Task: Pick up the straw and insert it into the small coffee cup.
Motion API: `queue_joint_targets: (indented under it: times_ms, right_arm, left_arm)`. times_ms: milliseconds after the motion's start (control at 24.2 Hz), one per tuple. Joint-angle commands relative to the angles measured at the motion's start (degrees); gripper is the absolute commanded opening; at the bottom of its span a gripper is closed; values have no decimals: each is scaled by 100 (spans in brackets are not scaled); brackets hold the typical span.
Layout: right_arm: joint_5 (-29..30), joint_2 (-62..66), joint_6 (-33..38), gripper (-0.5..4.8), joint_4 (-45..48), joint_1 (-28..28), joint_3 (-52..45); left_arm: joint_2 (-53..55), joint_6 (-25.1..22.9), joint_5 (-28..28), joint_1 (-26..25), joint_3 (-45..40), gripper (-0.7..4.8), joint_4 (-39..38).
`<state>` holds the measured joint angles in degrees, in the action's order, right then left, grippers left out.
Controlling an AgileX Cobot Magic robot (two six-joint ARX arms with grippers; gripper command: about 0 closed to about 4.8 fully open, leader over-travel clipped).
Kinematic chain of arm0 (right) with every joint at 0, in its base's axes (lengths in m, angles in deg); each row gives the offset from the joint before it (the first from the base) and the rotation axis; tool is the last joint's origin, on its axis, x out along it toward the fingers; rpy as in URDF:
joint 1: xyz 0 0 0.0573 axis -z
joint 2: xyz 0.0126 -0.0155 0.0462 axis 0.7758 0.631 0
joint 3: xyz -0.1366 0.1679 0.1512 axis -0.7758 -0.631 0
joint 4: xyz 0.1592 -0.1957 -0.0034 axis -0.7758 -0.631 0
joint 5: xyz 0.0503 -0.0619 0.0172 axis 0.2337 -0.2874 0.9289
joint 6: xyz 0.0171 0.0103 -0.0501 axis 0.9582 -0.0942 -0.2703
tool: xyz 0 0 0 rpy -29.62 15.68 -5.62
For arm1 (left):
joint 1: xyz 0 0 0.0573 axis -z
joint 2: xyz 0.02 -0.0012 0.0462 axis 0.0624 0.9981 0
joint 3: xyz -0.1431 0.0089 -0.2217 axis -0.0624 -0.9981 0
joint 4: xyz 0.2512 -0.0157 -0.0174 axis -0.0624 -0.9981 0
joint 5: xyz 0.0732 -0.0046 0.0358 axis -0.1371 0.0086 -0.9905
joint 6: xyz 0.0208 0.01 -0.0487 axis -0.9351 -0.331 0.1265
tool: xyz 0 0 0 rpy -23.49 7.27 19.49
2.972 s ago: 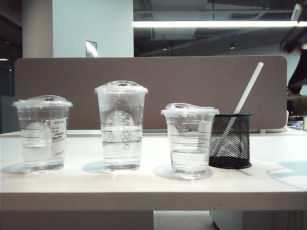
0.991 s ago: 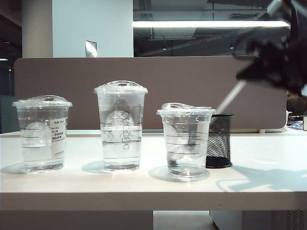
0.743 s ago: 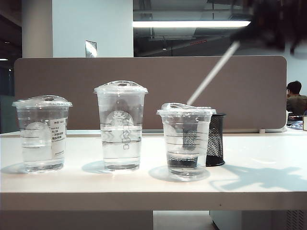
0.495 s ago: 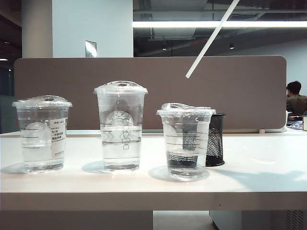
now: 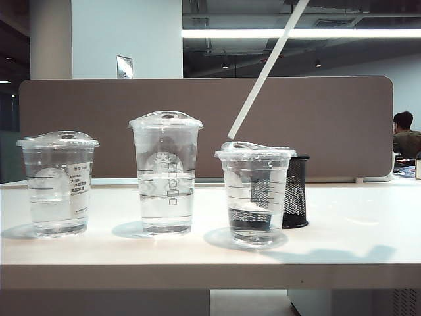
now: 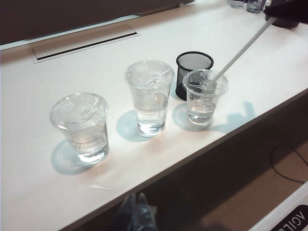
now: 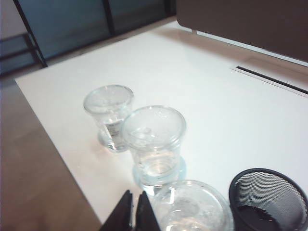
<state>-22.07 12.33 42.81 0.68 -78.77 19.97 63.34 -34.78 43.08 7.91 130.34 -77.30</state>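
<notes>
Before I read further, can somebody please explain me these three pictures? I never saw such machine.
It is a robot with two arms, each ending in a two-finger gripper. One picture comes from a camera facing the table; the other two come from cameras on the wrists. On the table stand a labelled cup, a tall cup, the small coffee cup and a black mesh holder. The right gripper, shut, holds the straw slanted, its lower tip at the small cup's lid; whether it is in, I cannot tell. The left gripper looks shut and empty, away from the cups.
</notes>
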Motion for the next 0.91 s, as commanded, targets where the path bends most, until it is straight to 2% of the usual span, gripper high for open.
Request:
queue_joint_targets:
  times_ms: [41,578,660,743,826,908]
  right_arm:
    - [-238,44,-251,8,74,-114,24]
    - [-328,232,-271,9,83,-140,24]
    - [-289,337,-271,23,125,-140,24]
    - [-299,520,-271,257,330,-166,24]
    - [-315,664,-269,447,739,-168,24]
    - [-308,627,-264,456,1268,-197,42]
  left_arm:
    - [9,-37,-2,-11,4,-4,94]
    - [11,-37,-2,-11,4,-4,94]
    - [11,-37,-2,-11,4,-4,96]
    - [11,-37,-2,-11,4,-4,98]
    - [11,-37,-2,-11,4,-4,164]
    - [11,-35,-4,-11,-20,-3,398]
